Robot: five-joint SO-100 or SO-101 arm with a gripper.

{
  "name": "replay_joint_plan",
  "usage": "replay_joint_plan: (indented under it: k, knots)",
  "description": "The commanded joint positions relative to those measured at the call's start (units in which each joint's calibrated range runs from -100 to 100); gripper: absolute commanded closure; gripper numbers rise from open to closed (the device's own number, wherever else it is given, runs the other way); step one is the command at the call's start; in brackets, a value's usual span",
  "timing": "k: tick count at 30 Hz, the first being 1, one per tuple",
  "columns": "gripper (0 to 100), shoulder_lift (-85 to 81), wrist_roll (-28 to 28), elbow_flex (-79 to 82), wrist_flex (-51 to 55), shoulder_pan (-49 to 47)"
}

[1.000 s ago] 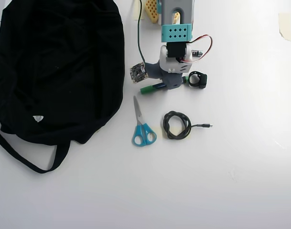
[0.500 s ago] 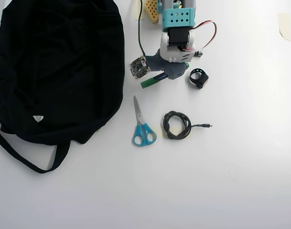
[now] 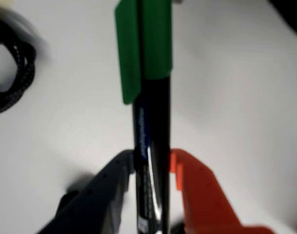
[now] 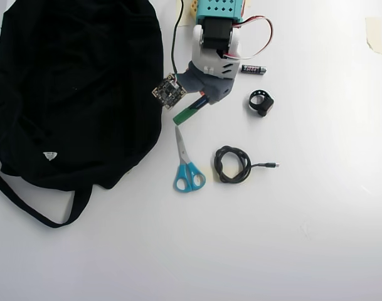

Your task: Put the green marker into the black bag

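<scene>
**Green marker held in gripper beside black bag**

- Gripper (image 3: 150, 168): closed on the green marker (image 3: 150, 97); in the wrist view a dark finger (image 3: 102, 195) and an orange finger (image 3: 202, 195) press the black barrel from either side, green cap pointing away.
- Green marker, overhead view (image 4: 187, 113): cap end juts from under the arm, angled toward the black bag (image 4: 71, 94); apparently lifted off the table, though height is hard to judge.
- Black bag: fills the left of the scene, strap trailing at its near left.
- Scissors (image 4: 187, 164): blue-handled, just below the marker's cap.
- Coiled black cable (image 4: 232, 164): right of the scissors.
- Battery (image 4: 253, 69): right of the arm.
- Black ring-shaped object (image 4: 260, 101): below the battery.
</scene>
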Motion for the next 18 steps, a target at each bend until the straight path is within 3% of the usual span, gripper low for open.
replay_joint_plan:
  k: [1,18]
  knots:
    - [98,-2.78,2.89,-5.41,3.64,1.78]
    - [98,-2.78,12.90,-18.89,17.34,13.75]
